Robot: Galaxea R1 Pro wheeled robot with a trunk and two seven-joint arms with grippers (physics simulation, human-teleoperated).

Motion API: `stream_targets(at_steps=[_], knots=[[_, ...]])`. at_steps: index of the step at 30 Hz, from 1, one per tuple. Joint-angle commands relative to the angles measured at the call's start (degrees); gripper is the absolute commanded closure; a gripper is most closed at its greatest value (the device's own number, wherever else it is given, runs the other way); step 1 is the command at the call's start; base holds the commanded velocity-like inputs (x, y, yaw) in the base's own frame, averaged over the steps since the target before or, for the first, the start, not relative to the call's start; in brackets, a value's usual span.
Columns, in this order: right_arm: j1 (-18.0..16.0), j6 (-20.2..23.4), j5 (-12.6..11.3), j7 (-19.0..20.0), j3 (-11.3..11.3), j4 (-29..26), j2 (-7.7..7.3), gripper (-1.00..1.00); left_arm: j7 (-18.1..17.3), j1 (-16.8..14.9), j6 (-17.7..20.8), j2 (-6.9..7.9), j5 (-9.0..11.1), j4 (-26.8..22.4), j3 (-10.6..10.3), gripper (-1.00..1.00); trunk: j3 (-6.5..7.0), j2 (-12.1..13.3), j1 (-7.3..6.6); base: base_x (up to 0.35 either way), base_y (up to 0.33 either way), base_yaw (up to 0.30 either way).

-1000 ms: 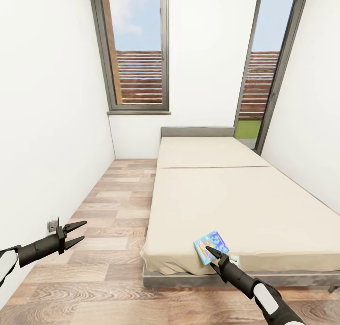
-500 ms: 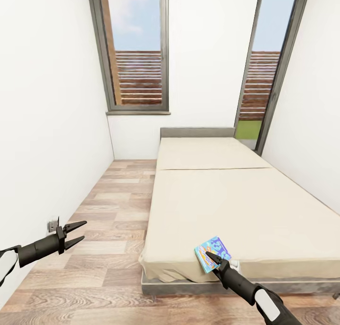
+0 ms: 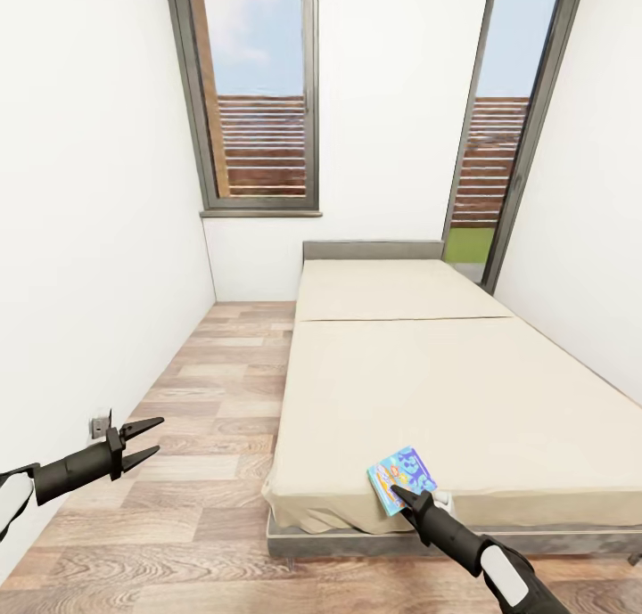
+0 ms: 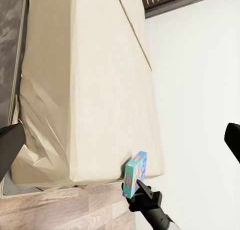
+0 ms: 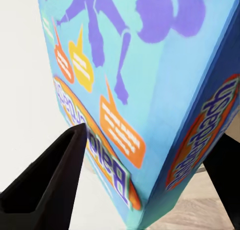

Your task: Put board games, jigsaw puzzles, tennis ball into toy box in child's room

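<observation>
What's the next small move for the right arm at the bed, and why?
Probably close the right gripper on the board game. The box sits at the near edge of the bed, and in the right wrist view its corner lies between the two fingers, which look spread on either side, not yet clamped.

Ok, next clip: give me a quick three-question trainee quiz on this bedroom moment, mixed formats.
1. True or false: the left gripper is holding a toy.
2. Multiple choice: the board game is A) on the wood floor, B) at the near edge of the bed, C) on the window sill.
3. Fill in: the right gripper has its fingers on either side of the ____.

Key: 1 false, its jaws are open over the floor. 2 B. 3 board game.
</observation>
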Motion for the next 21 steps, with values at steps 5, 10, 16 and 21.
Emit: stream_targets(at_steps=[5,10,16,21], knots=[[-1.44,0.11,-1.0,0.1,-0.43,0.0,0.05,1.0,-0.56,-0.07,0.23,0.03,-0.06,0.05,0.23,-1.0,-0.05,-0.02,0.0,0.0,0.0,0.0],[-1.44,0.13,-1.0,0.1,-0.43,0.01,0.05,1.0,-0.85,-0.07,0.67,0.07,0.07,0.05,0.14,-1.0,0.13,0.38,-0.22,0.0,0.0,0.0],[-1.44,0.13,-0.99,0.18,-0.43,0.01,0.05,1.0,-0.89,-0.09,0.91,0.07,0.14,0.05,0.12,-1.0,1.21,2.79,-1.54,0.0,0.0,0.0],[-1.44,0.15,-0.93,0.21,-0.42,0.0,-0.02,1.0,-0.89,-0.15,0.93,0.07,0.13,0.05,0.12,-1.0,2.11,4.79,-2.64,0.0,0.0,0.0]])
